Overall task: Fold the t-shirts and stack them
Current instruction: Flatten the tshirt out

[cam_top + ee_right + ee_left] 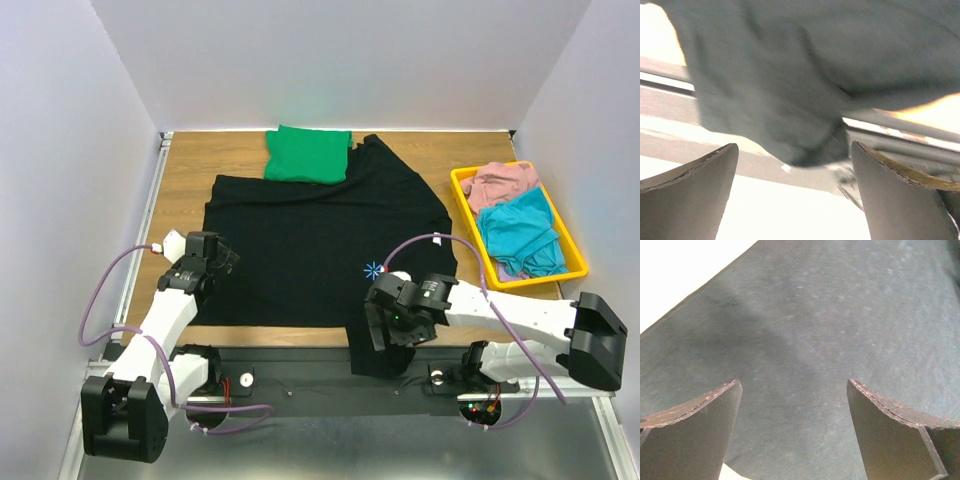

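Note:
A large black t-shirt (310,235) lies spread flat across the wooden table, its light-blue starburst print (374,269) near the front right. One sleeve (372,358) hangs over the near edge. A folded green t-shirt (308,155) rests at the back, touching the black one's top edge. My left gripper (227,259) hovers open at the black shirt's left edge; in the left wrist view black cloth (830,330) fills the space beyond the open left gripper (794,382). My right gripper (386,338) stands open over the hanging sleeve (790,100), nothing between its fingertips (795,145).
A yellow bin (572,240) at the right holds pink cloth (500,183) and teal cloth (520,232). White walls close in the table on three sides. A metal rail (300,385) with cables runs along the near edge.

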`<state>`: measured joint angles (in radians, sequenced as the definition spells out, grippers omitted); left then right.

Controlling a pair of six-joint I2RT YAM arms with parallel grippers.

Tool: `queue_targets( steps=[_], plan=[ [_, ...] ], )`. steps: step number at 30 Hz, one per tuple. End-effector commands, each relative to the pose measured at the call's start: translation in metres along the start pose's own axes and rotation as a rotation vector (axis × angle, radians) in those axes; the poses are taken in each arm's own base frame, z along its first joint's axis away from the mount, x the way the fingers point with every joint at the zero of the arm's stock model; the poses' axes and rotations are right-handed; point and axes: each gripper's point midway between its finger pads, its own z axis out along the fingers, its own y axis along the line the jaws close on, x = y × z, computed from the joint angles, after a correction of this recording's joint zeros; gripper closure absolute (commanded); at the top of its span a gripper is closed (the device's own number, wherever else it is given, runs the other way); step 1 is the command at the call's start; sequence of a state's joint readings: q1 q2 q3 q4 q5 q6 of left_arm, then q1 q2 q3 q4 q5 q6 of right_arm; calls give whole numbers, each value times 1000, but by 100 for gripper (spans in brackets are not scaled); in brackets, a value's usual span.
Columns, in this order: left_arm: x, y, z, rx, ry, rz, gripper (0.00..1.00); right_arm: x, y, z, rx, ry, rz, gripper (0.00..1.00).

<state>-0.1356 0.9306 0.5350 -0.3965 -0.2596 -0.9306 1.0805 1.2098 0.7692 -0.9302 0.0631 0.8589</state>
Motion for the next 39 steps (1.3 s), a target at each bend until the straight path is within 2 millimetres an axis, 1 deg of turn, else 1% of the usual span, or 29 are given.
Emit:
queue_targets(
  steps=[1,2,5,6,8,9,10,11,12,13,15,16,17,18,19,20,22,23,24,25,26,29,30,33,34,35,37,38,39],
  plan=[
    [-8,14,-6,-84,-32,-49,2,15,-25,-19,95,26,76,0],
    [-7,15,-6,-91,-30,-46,2,23,-30,-16,93,46,78,0],
    [-7,17,-7,-107,-24,-54,2,37,-38,-8,106,88,98,0],
    [-5,17,-7,-105,-19,-60,2,43,-43,-2,121,104,105,1],
    [-2,21,-5,-115,-15,-68,2,45,-40,5,100,106,127,7],
    [-1,21,-4,-112,-16,-71,2,43,-36,11,79,91,137,14],
    [-1,21,-4,-110,-15,-72,1,41,-32,13,65,82,154,23],
    [0,21,-4,-108,-14,-72,2,41,-28,14,44,84,160,39],
    [1,22,-3,-111,-11,-69,2,41,-26,16,30,85,164,46],
    [1,23,-3,-115,-10,-66,2,43,-25,19,24,88,175,50],
    [2,24,-3,-118,-10,-68,1,46,-28,23,36,94,185,53],
    [1,23,-3,-112,-13,-69,2,46,-29,24,36,94,193,57],
    [1,23,-2,-111,-14,-70,1,46,-28,24,36,94,199,72],
    [1,23,-2,-108,-18,-73,2,45,-27,23,29,89,202,82],
    [2,24,-1,-108,-16,-69,2,42,-23,22,14,81,203,96],
    [2,24,-1,-110,-15,-70,1,35,-15,15,-18,60,201,100],
    [3,24,-1,-110,-15,-69,1,24,-4,3,-72,23,176,100],
    [2,24,-1,-107,-16,-70,1,18,2,-8,-120,-10,167,100],
    [2,23,0,-106,-17,-69,1,10,14,-22,-175,-32,159,99],
    [1,21,0,-97,-19,-67,1,9,19,-30,-208,-33,147,100],
    [0,20,-1,-96,-20,-65,2,4,26,-43,-250,-52,154,99],
    [-2,20,-2,-98,-29,-65,1,15,22,-53,-238,-4,198,100],
    [-2,22,-2,-103,-32,-62,2,23,14,-57,-216,21,216,99],
    [-3,22,-2,-108,-35,-64,2,45,0,-49,-175,101,310,100],
    [-4,21,-2,-105,-35,-64,1,57,-6,-40,-163,140,360,100],
    [-3,22,-2,-106,-34,-65,1,70,-5,-37,-173,200,375,100],
    [-1,23,-1,-113,-25,-60,2,83,-12,-29,-154,249,408,100],
    [1,24,-1,-118,-17,-59,2,90,-22,-24,-106,265,428,100],
    [2,26,0,-126,-11,-61,1,92,-28,-22,-72,264,436,100]
  ],
)
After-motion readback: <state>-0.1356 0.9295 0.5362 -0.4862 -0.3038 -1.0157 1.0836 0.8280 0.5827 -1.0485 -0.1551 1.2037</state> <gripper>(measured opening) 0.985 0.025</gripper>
